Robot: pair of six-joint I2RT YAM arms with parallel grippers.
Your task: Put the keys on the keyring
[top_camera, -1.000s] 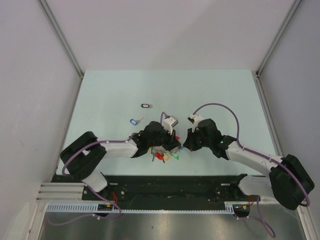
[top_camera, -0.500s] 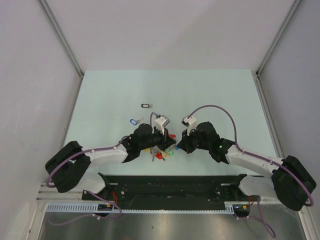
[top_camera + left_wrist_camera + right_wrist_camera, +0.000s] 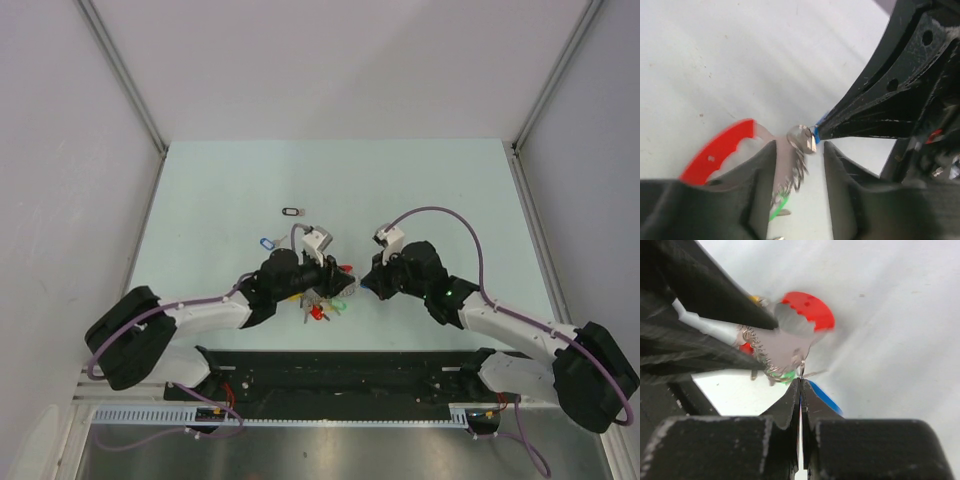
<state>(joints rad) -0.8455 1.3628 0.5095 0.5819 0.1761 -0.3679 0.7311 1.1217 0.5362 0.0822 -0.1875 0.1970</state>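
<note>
Right gripper (image 3: 800, 385): fingers clenched, pads pressed flat together on the held key (image 3: 802, 139), its blue tag (image 3: 824, 396) poking out beside the tips. The key's silver head sits right at the keyring (image 3: 785, 347), touching or nearly so; we cannot tell which.

Left gripper (image 3: 799, 147): letting go of the keyring's flat metal part. The red band (image 3: 720, 150) curves out past one finger, and coiled wire and a green tag (image 3: 781, 207) hang below.

From above, we see the two grippers tip to tip over the near middle of the table (image 3: 430, 190), with almost no gap between them. A red tag (image 3: 320, 312) and the green tag (image 3: 340, 306) dangle under the left gripper, close to the table's near edge and the black rail (image 3: 340, 365).

Outward: a loose blue-tagged key (image 3: 266, 242) lies just left of the left wrist. A black-tagged key (image 3: 291, 211) lies farther back, apart from it.

The far half and the right side of the table are open. Both arms reach in low from the near corners, elbows out toward the side walls.
</note>
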